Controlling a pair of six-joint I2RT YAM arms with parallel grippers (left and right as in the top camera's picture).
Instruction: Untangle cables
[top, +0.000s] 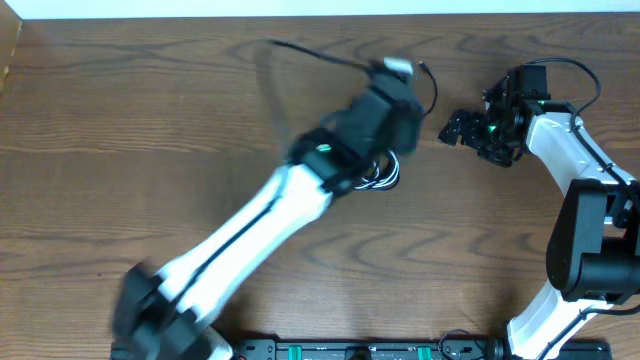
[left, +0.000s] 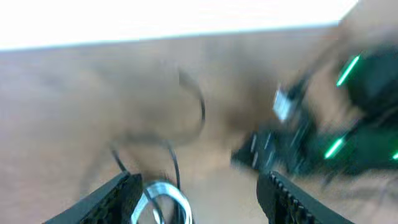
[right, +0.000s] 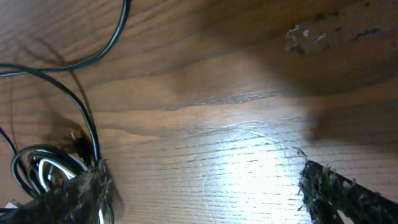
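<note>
The black cable (top: 315, 52) curves out just right of my left gripper, with a black plug end (top: 398, 67). Both cables lie coiled together (top: 385, 176) beneath the left arm. The left wrist view is blurred by motion. There the left gripper (left: 199, 200) stands open, the white cable's loop (left: 165, 196) lies low by its left finger, and black cable loops (left: 199, 107) lie ahead. My right gripper (top: 456, 128) is open to the right of the coil. Its wrist view shows bare wood between the jaws (right: 205, 193), with the black cable (right: 87, 127) and white cable (right: 45, 169) beside its left finger.
The wooden table (top: 130, 150) stretches to the left of the left arm. A white wall edge (top: 300, 8) runs along the far side. The right arm's base (top: 590, 250) stands at the near right, and a black rail (top: 350, 350) lies along the front edge.
</note>
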